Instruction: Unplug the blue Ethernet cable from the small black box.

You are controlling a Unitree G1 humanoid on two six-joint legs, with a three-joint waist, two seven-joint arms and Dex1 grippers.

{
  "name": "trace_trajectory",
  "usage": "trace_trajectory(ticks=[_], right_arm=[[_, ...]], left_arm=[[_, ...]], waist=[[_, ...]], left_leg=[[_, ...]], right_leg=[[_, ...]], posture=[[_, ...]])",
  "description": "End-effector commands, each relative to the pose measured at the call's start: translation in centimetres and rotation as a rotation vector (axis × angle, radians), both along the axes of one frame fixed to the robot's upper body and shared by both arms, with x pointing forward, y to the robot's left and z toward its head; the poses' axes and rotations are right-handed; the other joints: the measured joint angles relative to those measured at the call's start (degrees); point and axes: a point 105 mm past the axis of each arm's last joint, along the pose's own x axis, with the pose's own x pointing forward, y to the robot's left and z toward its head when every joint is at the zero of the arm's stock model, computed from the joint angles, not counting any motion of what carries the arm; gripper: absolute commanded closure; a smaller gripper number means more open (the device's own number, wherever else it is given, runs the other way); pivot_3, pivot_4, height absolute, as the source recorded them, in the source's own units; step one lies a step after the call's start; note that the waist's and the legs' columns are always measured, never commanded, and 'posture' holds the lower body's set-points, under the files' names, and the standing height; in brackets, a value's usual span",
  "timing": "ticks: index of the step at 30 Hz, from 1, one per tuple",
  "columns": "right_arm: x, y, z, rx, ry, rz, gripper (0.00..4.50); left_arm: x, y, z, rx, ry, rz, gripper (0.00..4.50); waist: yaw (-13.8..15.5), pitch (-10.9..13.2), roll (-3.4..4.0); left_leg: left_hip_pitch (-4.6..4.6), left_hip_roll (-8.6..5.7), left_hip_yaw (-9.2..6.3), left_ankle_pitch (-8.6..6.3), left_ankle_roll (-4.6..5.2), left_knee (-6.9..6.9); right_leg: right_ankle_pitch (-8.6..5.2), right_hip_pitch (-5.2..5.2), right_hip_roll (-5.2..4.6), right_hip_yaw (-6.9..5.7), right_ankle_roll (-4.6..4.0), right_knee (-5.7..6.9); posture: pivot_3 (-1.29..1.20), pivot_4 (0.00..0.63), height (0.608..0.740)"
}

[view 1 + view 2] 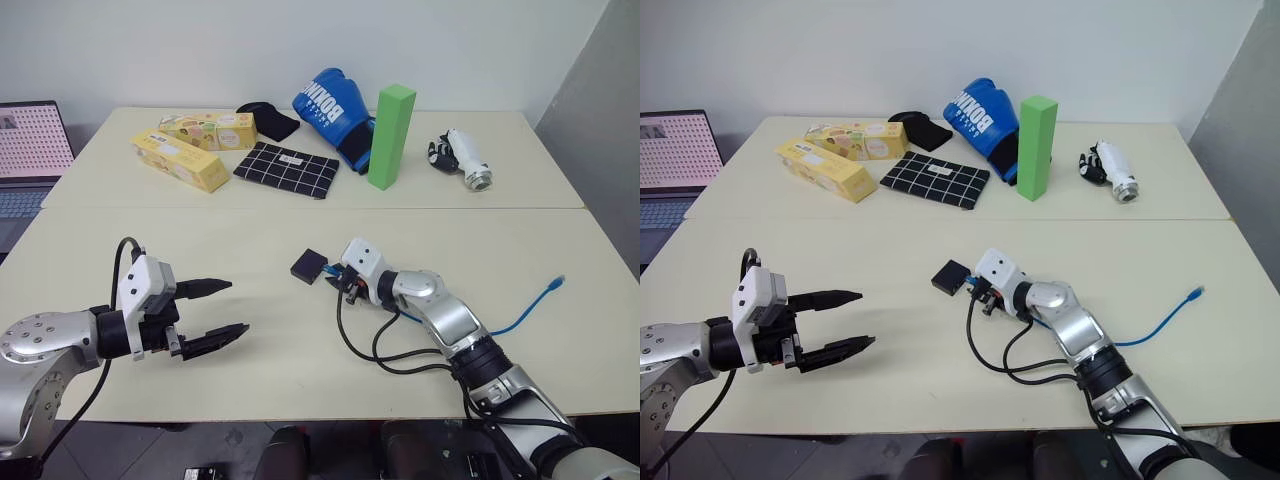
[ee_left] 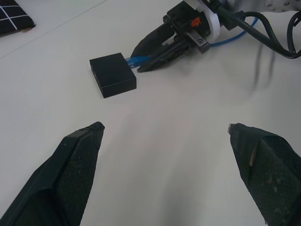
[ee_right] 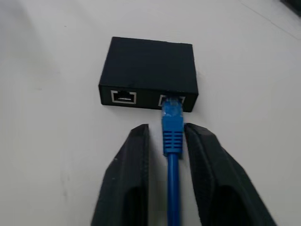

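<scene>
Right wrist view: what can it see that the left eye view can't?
The right wrist view alone shows the box's two ports: one empty, one holding the blue cable's plug, with the right gripper closing on it. The left eye view alone shows the open left gripper, green block and boxing glove. Both show box, cable and table.

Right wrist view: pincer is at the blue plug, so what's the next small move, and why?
Probably finish closing the right pincer on the plug, not yet pull it from the small black box: its fingers flank the blue Ethernet cable at the plug boot, the plug still sits in the port, and nothing steadies the box.
</scene>
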Motion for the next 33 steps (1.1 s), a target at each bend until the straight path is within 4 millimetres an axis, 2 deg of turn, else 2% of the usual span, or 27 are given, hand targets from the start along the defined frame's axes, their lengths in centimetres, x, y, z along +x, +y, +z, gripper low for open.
trace_trajectory(ticks=[1, 4, 8, 13, 21, 27, 28, 33], right_arm=[[0.6, -1.1, 0.9, -0.064, -0.110, -0.002, 4.34], [0.3, -1.9, 1.8, -0.118, -0.219, 0.047, 4.37], [-1.1, -2.1, 4.2, -0.113, -0.350, 0.171, 4.37], [-3.9, -1.2, 7.0, -0.174, -0.613, 0.433, 4.37], [-6.0, -0.2, 9.2, -0.169, -0.799, 0.584, 4.37], [-6.8, 0.1, 10.0, -0.162, -0.892, 0.624, 4.37], [-6.9, 0.1, 10.2, -0.167, -0.913, 0.632, 4.37], [-7.4, 0.4, 10.4, -0.167, -0.979, 0.658, 4.37]], left_arm=[[1.0, 0.6, 0.7, -0.074, -0.001, 0.066, 0.00], [1.6, 1.0, 0.7, -0.162, 0.047, 0.113, 0.00], [2.0, 0.0, 1.1, -0.282, 0.110, 0.105, 0.00], [2.1, -2.9, 1.2, -0.386, 0.220, 0.038, 0.00], [1.9, -5.8, 1.1, -0.452, 0.284, -0.048, 0.00], [2.0, -6.3, 1.4, -0.495, 0.301, -0.076, 0.00], [2.0, -6.4, 1.4, -0.493, 0.302, -0.082, 0.35], [1.9, -6.8, 1.6, -0.507, 0.300, -0.117, 1.42]], waist=[[0.00, 0.00, 0.00], [0.05, 0.00, 0.00], [-0.03, 0.00, -0.01], [-0.28, 0.01, -0.01], [-0.49, 0.01, -0.02], [-0.42, 0.00, -0.02], [-0.43, 0.00, -0.02], [-0.35, 0.00, -0.02]], left_leg=[[0.00, 0.00, -0.01, 0.00, 0.00, 0.00], [-0.02, -0.01, -0.01, 0.00, 0.00, 0.02], [-0.06, 0.00, 0.00, 0.00, 0.01, 0.02], [-0.08, 0.02, 0.01, 0.00, 0.00, 0.01], [-0.06, 0.05, -0.02, 0.01, -0.01, 0.02], [-0.05, 0.04, -0.01, 0.01, -0.02, 0.05], [-0.05, 0.04, -0.01, 0.01, -0.02, 0.05], [-0.05, 0.04, -0.01, 0.02, -0.03, 0.05]], right_leg=[[0.00, 0.00, 0.00, -0.01, 0.00, 0.01], [0.00, -0.01, -0.02, -0.01, 0.01, 0.02], [-0.01, -0.03, -0.07, 0.00, 0.01, -0.01], [-0.01, -0.10, -0.08, 0.02, 0.01, 0.03], [-0.01, -0.09, -0.08, 0.02, 0.00, 0.08], [-0.01, -0.08, -0.10, 0.03, 0.00, 0.09], [-0.01, -0.08, -0.10, 0.04, 0.00, 0.09], [-0.01, -0.07, -0.10, 0.03, 0.00, 0.08]], posture=[[0.00, 0.150, 0.740], [0.00, 0.150, 0.740], [0.00, 0.150, 0.740], [0.00, 0.150, 0.740], [0.00, 0.150, 0.740], [0.00, 0.150, 0.740], [0.00, 0.150, 0.740], [0.00, 0.150, 0.740]])
